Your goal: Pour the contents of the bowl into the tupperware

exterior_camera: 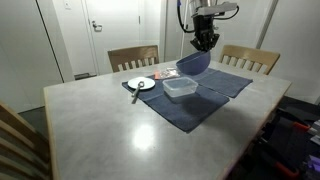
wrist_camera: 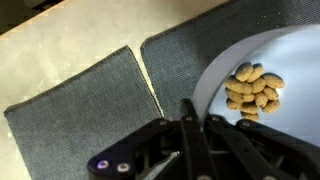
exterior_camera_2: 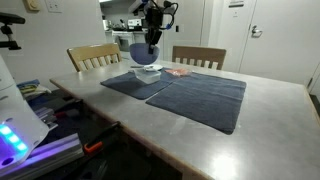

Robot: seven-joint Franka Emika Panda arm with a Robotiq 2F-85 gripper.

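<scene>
On the large grey rectangular table (exterior_camera: pixel 110 130), seen in both exterior views, two dark grey woven cloth mats (exterior_camera: pixel 190 108) lie side by side with only a narrow strip of tabletop between them. Two light wooden slatted chairs (exterior_camera: pixel 133 57) stand at the far edge. Above the mats hangs the arm's black two-fingered pincer (exterior_camera: pixel 205 44). Its jaws are drawn nearly together, pinching the rim of the round, deep blue-purple bowl (exterior_camera: pixel 193 64), and the wrist view shows the dark fingers (wrist_camera: pixel 195 140) converging on that rim. The bowl is lifted clear of the table and hangs just above the shallow clear plastic rectangular tupperware (exterior_camera: pixel 180 88), which rests on a mat. In an exterior view the bowl (exterior_camera_2: pixel 142 50) sits directly over the tupperware (exterior_camera_2: pixel 148 72). The bowl appears to hang at a slant, but its angle cannot be fixed at this size. Near the tupperware but apart from it, a small white round plate (exterior_camera: pixel 141 84) rests at the corner of a mat, with a slender dark item (exterior_camera: pixel 134 93) against it that is too small to identify. Inside the bowl, a cluster of pale tan oblong nuts (wrist_camera: pixel 253 90) lies against the pale inner wall. The wrist view cuts the bowl off at its right and lower edges, and the pincer's own linkage covers part of the rim. In both exterior views the fingertips merge with the bowl's dark edge, and the frame top crops the upper arm. The tupperware looks empty.
</scene>
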